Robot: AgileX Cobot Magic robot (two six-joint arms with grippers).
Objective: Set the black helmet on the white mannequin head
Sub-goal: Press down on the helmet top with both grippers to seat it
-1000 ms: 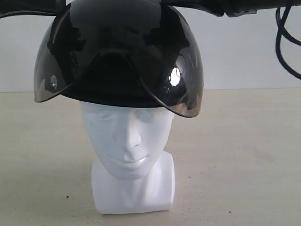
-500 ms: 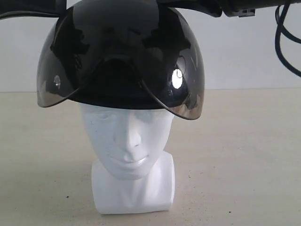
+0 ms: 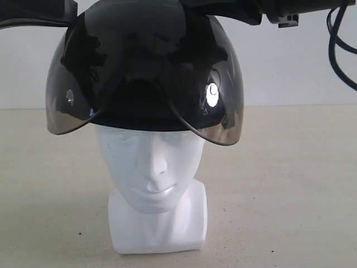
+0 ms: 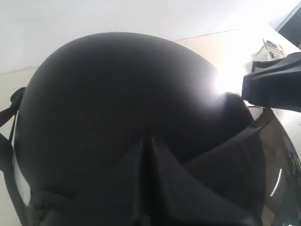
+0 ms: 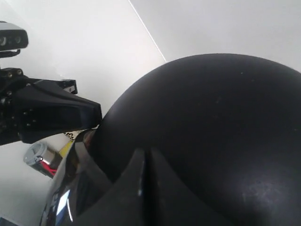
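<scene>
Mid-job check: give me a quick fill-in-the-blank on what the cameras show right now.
1. The black helmet hides the crown of the white mannequin head, but its ____ is visible from eyes to chin.
2. The mannequin head stands ____ on the table.
3. Dark cables hang at the ____ edge of the exterior view.

Missing words: face; upright; right.

The black helmet (image 3: 145, 72) hides the crown and brow of the white mannequin head (image 3: 153, 173). The helmet's top and both arms above it are cut off by the picture's edge. Against its shell, the left claw (image 4: 147, 143) and right claw (image 5: 144, 154) blur black on black, so their grip points are unclear.
</scene>
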